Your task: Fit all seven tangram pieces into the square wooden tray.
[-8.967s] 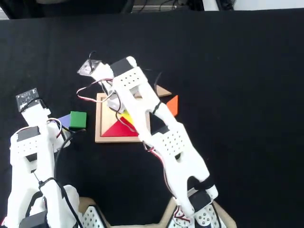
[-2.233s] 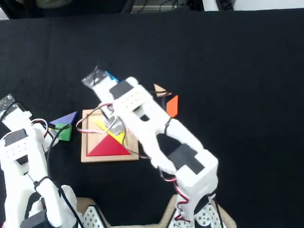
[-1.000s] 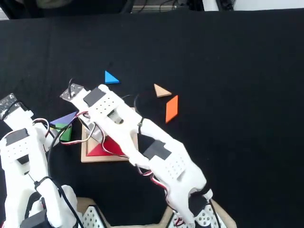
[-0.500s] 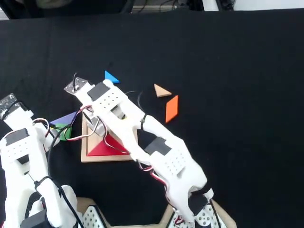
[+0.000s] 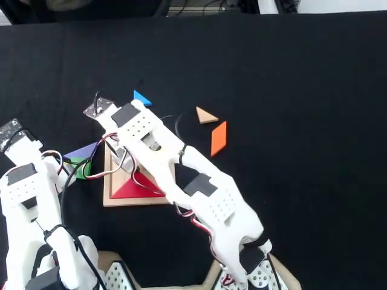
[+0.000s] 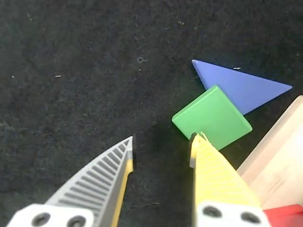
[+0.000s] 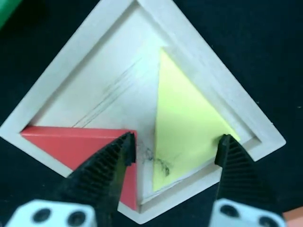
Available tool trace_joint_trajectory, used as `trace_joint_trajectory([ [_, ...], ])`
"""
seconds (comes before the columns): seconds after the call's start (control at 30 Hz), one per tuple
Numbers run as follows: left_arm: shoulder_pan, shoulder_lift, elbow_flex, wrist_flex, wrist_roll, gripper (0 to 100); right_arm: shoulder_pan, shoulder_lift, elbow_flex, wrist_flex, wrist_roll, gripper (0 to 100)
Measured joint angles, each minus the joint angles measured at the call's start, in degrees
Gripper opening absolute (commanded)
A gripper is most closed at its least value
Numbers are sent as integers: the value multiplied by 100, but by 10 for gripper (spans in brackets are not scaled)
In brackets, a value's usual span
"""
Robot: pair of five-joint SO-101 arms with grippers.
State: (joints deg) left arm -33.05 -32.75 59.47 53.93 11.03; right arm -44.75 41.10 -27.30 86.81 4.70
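From the high view, the square wooden tray [image 5: 121,202] lies on the black tabletop [image 5: 290,72] towards its left side. A red triangle [image 5: 134,188] sits inside along the tray's near edge. The right arm [image 5: 181,175] stretches across the tray and covers much of it. The left arm [image 5: 30,193] stands just to the tray's left. Between that arm and the tray lie a violet-blue triangle [image 5: 81,151] and a green square [image 5: 82,169] (the square partly behind a cable). Beyond the tray lies a small blue triangle [image 5: 141,98]. To its right, near each other, are a tan triangle [image 5: 206,115] and an orange parallelogram [image 5: 218,138].

In the left wrist view, the left gripper [image 6: 163,142] hovers over bare tabletop with its fingers [image 6: 210,165] parted and nothing between them. The yellow fingertip is at the green square's edge; whether it touches I cannot tell. The green square rests against the violet-blue triangle, and a corner of the tray's rim shows just beside it.

In the right wrist view, the right gripper [image 7: 176,142] hangs over the tray, its black fingers [image 7: 111,165] spread wide and empty. Below it, the red triangle and a yellow triangle [image 7: 182,118] lie flat inside, a little apart, with bare wood beside them.
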Motion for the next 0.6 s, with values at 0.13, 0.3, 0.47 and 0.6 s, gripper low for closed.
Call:
trace_joint_trajectory([
  [0.13, 0, 0, 0, 0, 0, 202, -79, 0, 0, 9, -26, 273],
  [0.3, 0, 0, 0, 0, 0, 202, -79, 0, -413, 378, -26, 273],
  [0.47, 0, 0, 0, 0, 0, 202, -79, 0, -862, 800, -26, 273],
  [0.6, 0, 0, 0, 0, 0, 202, -70, 0, -888, 818, -26, 273],
])
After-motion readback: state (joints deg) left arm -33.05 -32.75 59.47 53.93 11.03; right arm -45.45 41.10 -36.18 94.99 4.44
